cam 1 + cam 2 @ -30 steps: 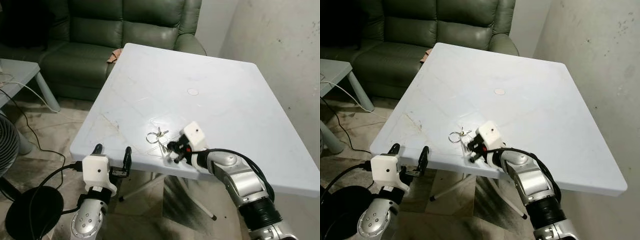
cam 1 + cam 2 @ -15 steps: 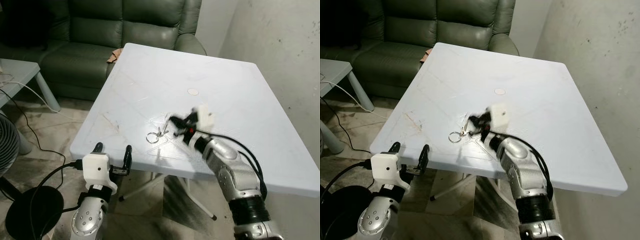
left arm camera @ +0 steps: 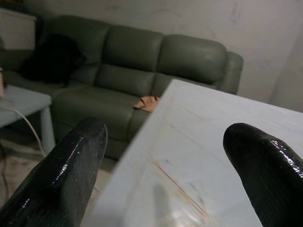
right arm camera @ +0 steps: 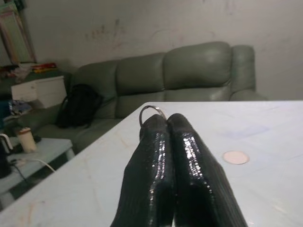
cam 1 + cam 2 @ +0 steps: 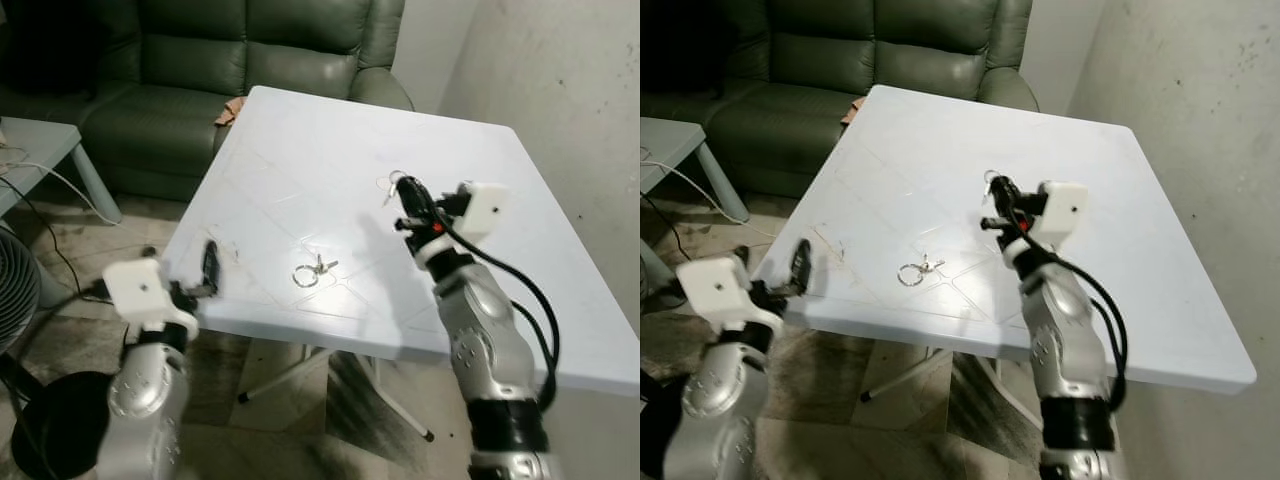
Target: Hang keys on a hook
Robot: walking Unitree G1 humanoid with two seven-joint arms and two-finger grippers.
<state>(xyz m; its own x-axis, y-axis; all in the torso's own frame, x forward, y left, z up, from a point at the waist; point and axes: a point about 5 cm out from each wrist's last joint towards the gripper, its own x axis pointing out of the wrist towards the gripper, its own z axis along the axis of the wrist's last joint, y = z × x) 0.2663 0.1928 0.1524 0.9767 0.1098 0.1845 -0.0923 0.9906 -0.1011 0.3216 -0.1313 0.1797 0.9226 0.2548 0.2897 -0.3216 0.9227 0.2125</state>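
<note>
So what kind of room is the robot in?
Probably a living room in a home. There's a green sofa, a white plastic table in front of it, and a fan on the bare floor.

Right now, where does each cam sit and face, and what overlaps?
Left and right eye: head stereo pair, looking forward and down at the white table; both arms show, right tool raised with a key ring.
Left wrist: along the open left tool toward the green sofa.
Right wrist: along shut fingers pinching the key ring.
All views share the table and sofa.
</note>
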